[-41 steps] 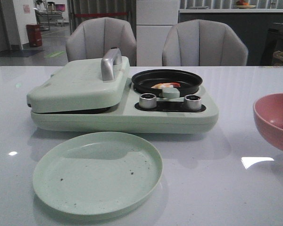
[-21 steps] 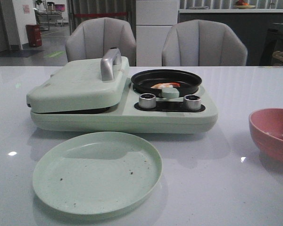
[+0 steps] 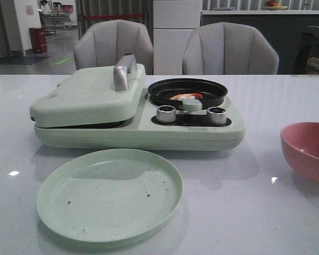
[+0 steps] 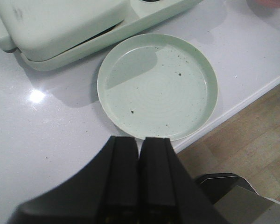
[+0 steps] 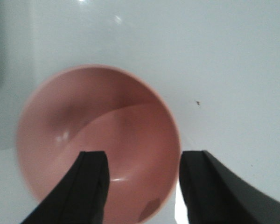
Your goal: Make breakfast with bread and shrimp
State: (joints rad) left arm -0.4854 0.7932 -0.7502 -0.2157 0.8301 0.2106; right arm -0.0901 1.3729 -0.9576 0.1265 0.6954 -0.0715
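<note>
Bowl [image 5: 98,144] lower; right pincer [image 5: 140,186] agape.

Both grippers were plain matte black. The left gripper [image 4: 139,186] had two flat, ridged fingers on a broad, wedge-shaped body. The right gripper [image 5: 142,186] showed smooth, possibly rubbery, square-tipped fingers.

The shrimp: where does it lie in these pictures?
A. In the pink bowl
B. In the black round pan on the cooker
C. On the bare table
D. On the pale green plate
B. The front view shows the shrimp inside the black pan, just behind the pale green knob, while the green plate and the pink bowl hold no food.
</note>
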